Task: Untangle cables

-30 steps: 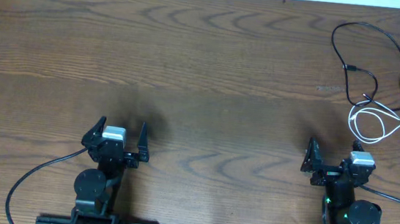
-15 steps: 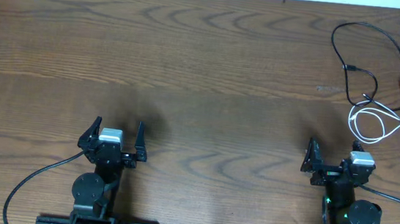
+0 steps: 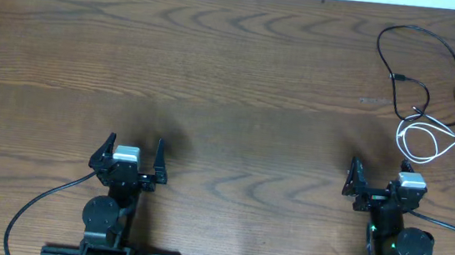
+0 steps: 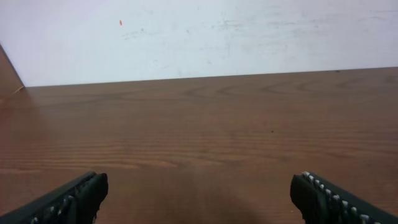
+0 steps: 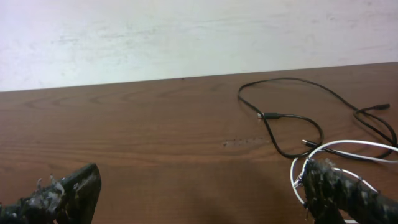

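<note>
A thin black cable (image 3: 423,48) lies in loose loops at the table's far right. A white cable (image 3: 427,140) is coiled just in front of it, and the two cross where they meet. Both also show in the right wrist view, the black cable (image 5: 292,99) ahead and the white cable (image 5: 348,147) by the right finger. My right gripper (image 3: 378,174) is open and empty, a little short of the white coil. My left gripper (image 3: 133,149) is open and empty at the front left, far from the cables; its view (image 4: 199,193) shows only bare wood and the white wall.
The wooden table (image 3: 232,78) ends at a white wall (image 4: 199,31) along the back. The arms' thicker black wires (image 3: 36,205) trail at the front edge.
The left arm shifted slightly left and toward the front a second ago and has held still since. The right arm and the cables have not moved.
</note>
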